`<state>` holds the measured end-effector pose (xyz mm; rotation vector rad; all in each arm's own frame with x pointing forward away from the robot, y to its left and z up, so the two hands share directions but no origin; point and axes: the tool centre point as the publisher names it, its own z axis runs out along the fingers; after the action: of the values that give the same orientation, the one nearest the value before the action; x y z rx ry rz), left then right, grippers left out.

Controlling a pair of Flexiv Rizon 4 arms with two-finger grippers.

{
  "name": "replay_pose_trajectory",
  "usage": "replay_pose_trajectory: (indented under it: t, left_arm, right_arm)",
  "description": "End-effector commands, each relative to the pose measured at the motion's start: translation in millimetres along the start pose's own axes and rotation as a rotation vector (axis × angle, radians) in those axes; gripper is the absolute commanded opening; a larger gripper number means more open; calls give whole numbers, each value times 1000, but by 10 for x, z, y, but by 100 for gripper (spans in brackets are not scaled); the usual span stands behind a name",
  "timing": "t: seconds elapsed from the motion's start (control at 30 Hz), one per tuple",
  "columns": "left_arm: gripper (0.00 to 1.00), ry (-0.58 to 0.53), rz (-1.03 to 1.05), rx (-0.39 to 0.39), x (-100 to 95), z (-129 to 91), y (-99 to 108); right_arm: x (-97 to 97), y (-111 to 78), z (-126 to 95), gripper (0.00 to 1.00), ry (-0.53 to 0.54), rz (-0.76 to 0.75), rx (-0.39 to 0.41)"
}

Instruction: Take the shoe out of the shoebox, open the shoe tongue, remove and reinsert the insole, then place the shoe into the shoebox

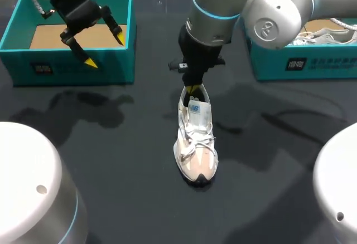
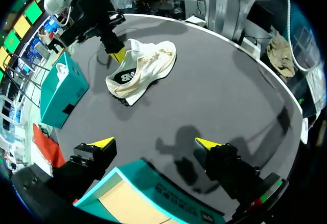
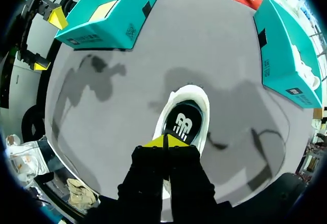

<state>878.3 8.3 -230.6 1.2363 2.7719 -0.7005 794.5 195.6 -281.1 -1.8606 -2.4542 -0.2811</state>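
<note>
The shoe (image 1: 195,138) is set upright mid-bench (image 1: 111,160), toe toward the near edge. In both wrist views is its insole (image 3: 183,124) shown, and the right claw (image 3: 164,142) seen clenched at the heel opening. The left claw (image 1: 105,49) is held released over the far-left shoebox (image 1: 72,68).

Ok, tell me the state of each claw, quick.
Left claw: open, holding nothing, above the shoebox.
Right claw: shut, tips together at the shoe opening; a grip on anything cannot be told.

My head camera looks down from behind; right wrist views the shoe (image 1: 196,138) closely, left wrist from farther.
</note>
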Motion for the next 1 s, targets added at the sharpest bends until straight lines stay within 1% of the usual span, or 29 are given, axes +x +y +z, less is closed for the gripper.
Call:
replay_pose_trajectory:
  t: [0.03, 0.07, 0.13, 0.53, 0.63, 0.7, 0.83, 1.0]
  left_arm:
    - [100, -1, 1, -2, 8, 1, -3]
    - [100, -1, 1, -2, 8, 1, -3]
    - [100, -1, 1, -2, 8, 1, -3]
    - [100, -1, 1, -2, 8, 1, -3]
    - [100, -1, 1, -2, 8, 1, -3]
    - [100, -1, 1, -2, 8, 1, -3]
    - [100, -1, 1, -2, 8, 1, -3]
    - [100, -1, 1, -2, 8, 1, -3]
  right_arm:
    - [18, 19, 158, 0, -94, -16, -29]
    - [12, 26, 195, 0, -131, -28, -35]
    - [-1, 25, 265, 0, -165, -44, -38]
    - [-1, 25, 265, 0, -165, -44, -38]
    - [-144, 59, 457, 0, -174, -21, -31]
    - [-195, 63, 543, 0, -181, -12, -39]
    - [-253, 87, 687, 0, -242, -21, -54]
    - [-317, 110, 824, 0, -261, -25, -53]
